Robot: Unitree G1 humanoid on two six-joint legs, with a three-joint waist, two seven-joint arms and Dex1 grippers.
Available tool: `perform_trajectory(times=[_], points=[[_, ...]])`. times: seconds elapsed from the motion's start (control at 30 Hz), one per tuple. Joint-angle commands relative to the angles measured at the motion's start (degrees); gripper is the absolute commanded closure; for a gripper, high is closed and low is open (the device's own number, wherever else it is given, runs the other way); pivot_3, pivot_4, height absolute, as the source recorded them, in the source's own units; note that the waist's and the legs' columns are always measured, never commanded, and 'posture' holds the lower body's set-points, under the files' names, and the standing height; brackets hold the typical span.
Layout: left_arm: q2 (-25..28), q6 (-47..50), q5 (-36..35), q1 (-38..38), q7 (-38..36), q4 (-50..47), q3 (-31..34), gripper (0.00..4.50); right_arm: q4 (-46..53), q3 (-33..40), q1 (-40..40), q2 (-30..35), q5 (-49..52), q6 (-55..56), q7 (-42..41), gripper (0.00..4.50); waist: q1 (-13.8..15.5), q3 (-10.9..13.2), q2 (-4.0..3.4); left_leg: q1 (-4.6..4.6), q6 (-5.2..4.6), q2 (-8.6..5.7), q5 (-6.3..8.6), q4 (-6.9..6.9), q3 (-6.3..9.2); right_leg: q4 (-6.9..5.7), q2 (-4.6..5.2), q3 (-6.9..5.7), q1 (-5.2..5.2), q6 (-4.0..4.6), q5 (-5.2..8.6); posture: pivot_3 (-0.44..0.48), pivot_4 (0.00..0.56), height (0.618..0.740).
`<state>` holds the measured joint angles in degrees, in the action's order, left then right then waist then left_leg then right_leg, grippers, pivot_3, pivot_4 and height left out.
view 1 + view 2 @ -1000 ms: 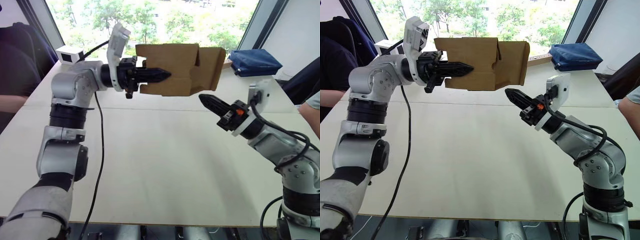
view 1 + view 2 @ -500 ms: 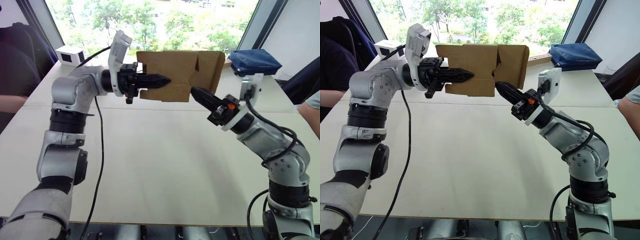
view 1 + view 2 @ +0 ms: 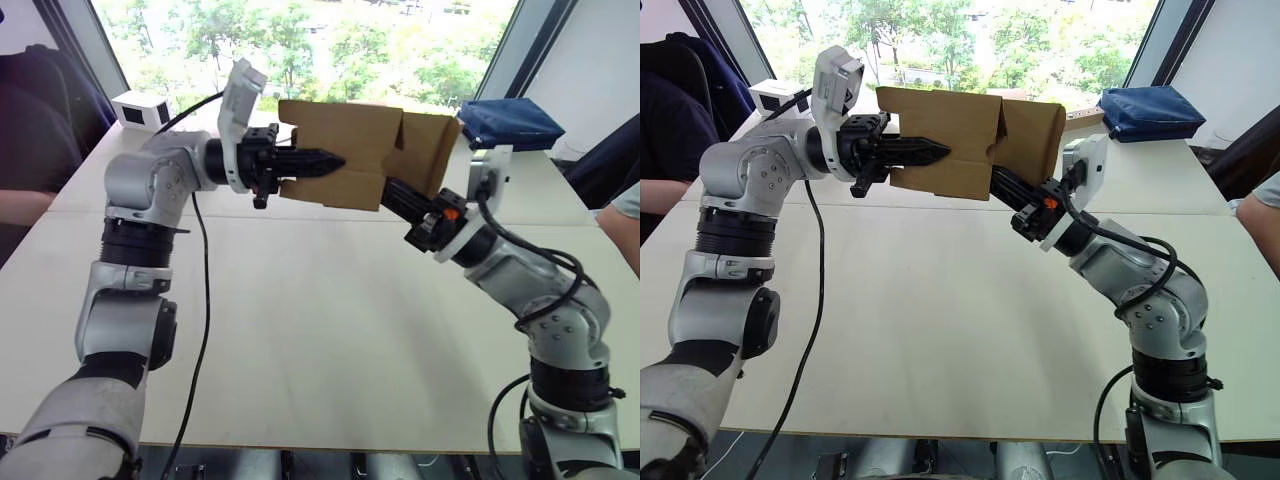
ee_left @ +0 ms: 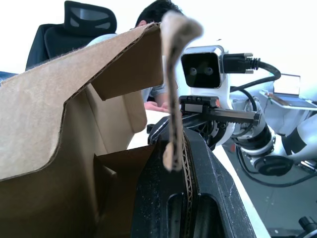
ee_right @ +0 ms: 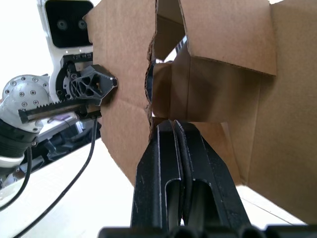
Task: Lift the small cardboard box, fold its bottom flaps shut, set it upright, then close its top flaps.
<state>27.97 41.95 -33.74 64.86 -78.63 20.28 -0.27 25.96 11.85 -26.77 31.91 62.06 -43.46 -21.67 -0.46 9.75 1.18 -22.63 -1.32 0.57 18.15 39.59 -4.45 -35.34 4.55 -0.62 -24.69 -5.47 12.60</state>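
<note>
The small cardboard box [image 3: 345, 150] hangs on its side above the table. My left gripper [image 3: 335, 160] is shut on the box's near wall, and the cardboard edge sits pinched between its fingers [image 4: 208, 168]. My right gripper [image 5: 173, 124] is shut. Its tip pushes up from below into the box's open right end [image 3: 1025, 140], against an inner flap. The flaps [image 3: 435, 150] at that end stand open. I cannot tell which end is the bottom.
On the pale table [image 3: 320, 330], a white box with a dark face [image 3: 138, 108] sits at the far left and a blue bag [image 3: 510, 122] at the far right. A person [image 3: 30, 130] sits at the left edge, and another person's arm [image 3: 625, 215] shows at the right.
My right gripper has risen and moved left, from clear of the box to under its right end. The box has shifted slightly right in the left gripper.
</note>
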Motion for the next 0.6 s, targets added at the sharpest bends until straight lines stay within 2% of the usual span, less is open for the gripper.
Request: perform_trajectory(times=[0.03, 0.13, 0.23, 0.33, 0.43, 0.6], points=[[1.7, -0.1, -1.1, 1.4, 0.5, -0.7, 2.8, 4.5, 4.8, 8.8, 0.8, 6.1, 8.5, -2.4, 0.1, 4.47, -0.1, 0.0, 0.0, -0.01, -0.02, 0.0, 0.01, 0.0, 0.01, 0.03, 0.02, 0.0, 0.0, 0.0, 0.0, 0.0, 0.15, 0.74], [2.5, 0.6, -1.7, 1.2, 0.6, -1.2, 3.3, 4.5, 4.4, 13.5, 1.7, 9.5, 13.6, -3.0, 2.0, 4.47, -0.2, 0.0, 0.0, 0.01, -0.04, 0.02, 0.02, 0.0, 0.0, 0.05, 0.01, 0.0, 0.0, 0.0, 0.0, 0.0, 0.15, 0.74], [3.0, 1.6, -2.6, 0.9, 0.6, -2.5, 3.5, 4.5, 0.0, 16.0, 2.5, 9.0, 11.3, -0.6, 3.6, 4.47, -0.2, 0.0, 0.0, 0.06, -0.01, 0.04, 0.01, 0.0, -0.01, -0.05, 0.0, 0.0, 0.0, 0.0, 0.0, 0.0, 0.15, 0.74], [3.1, 2.7, -3.5, 0.3, 0.9, -4.1, 3.6, 4.5, -5.0, 14.5, 2.5, 8.0, 4.1, 3.0, 3.2, 4.47, -0.2, 0.0, 0.0, 0.11, 0.0, 0.04, 0.0, 0.01, -0.03, -0.07, -0.01, 0.0, 0.03, 0.0, 0.0, 0.0, 0.15, 0.74], [2.9, 4.0, -4.8, -0.4, 1.8, -6.3, 3.7, 4.5, -10.6, 9.8, 1.0, 6.7, -4.6, 7.1, 1.6, 4.47, -0.3, 0.0, -0.01, 0.1, 0.0, 0.02, 0.0, 0.01, -0.05, -0.07, -0.02, 0.03, 0.03, 0.0, 0.0, 0.0, 0.15, 0.74], [2.9, 5.2, -6.1, -1.1, 2.6, -8.7, 3.6, 4.5, -16.7, 6.2, -2.4, 4.1, -10.9, 10.5, -1.2, 4.47, -0.3, 0.0, -0.07, 0.08, 0.0, 0.03, 0.0, 0.01, -0.06, -0.07, -0.05, 0.04, -0.01, -0.01, 0.0, 0.0, 0.15, 0.74]])
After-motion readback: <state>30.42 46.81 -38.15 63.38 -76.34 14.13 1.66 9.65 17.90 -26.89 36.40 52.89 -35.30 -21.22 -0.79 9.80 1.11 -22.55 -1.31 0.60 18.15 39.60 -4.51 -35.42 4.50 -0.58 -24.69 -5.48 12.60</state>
